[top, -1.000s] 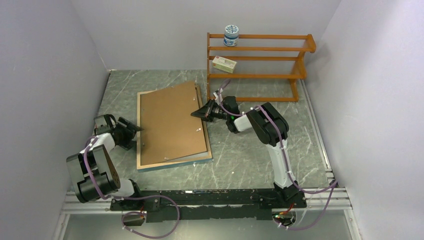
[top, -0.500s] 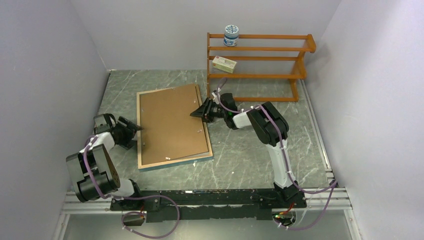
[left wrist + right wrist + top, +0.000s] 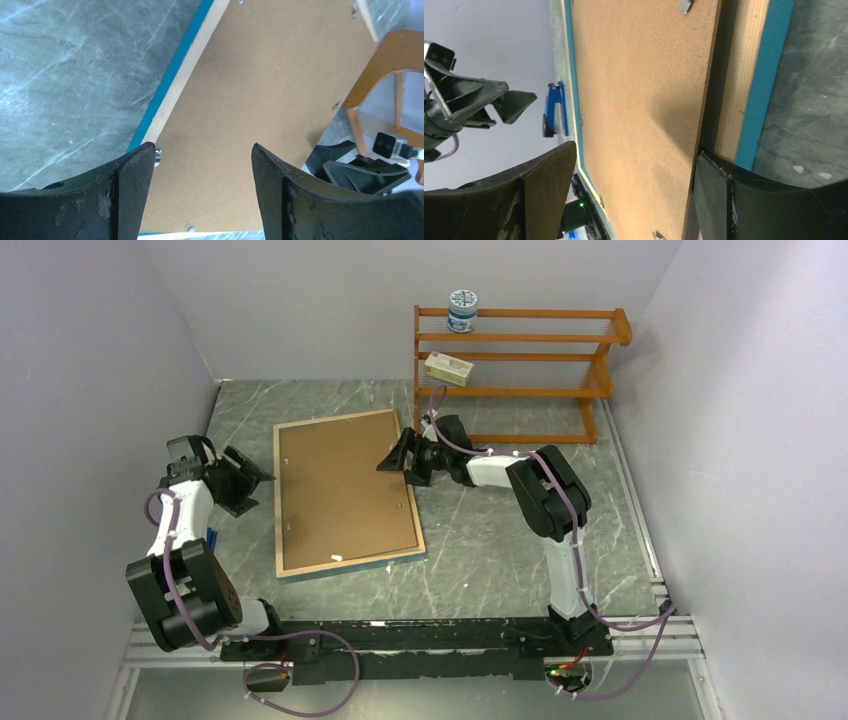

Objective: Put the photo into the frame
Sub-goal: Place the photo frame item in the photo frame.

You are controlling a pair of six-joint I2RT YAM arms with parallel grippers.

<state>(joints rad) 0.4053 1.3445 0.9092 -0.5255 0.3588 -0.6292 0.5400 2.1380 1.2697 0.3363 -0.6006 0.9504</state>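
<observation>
**A:** How far along does it look?

**B:** Well along, I'd judge. The frame [image 3: 278, 510] lies face down on the table [image 3: 480, 540], left of centre. Its wood-coloured back rim faces up and a thin blue edge shows around it. The brown backing board [image 3: 340, 490] lies inside that rim and covers nearly the whole opening.

**A:** And the photo?

**B:** It isn't visible in any view. If it is in, it lies under the board against the pane, but I can't confirm that.

**A:** Are the arms holding anything?

**B:** No. The left gripper [image 3: 250, 485] hangs just off the frame's left edge, fingers spread, with nothing between them. The right gripper [image 3: 398, 462] is at the far right edge of the frame, fingers also spread wide and gripping nothing. One finger sits close beside the rim.

**A:** So what's left?

**B:** Probably securing the board. Small metal tabs [image 3: 157, 157] show along the rim, and I can't tell whether they are turned over the board. From the right wrist view a dark strip runs between the board's edge [image 3: 709, 75] and the wood rim [image 3: 744, 90], so that side may not be fully bedded. It could need pressing flat before the tabs are closed.
</observation>
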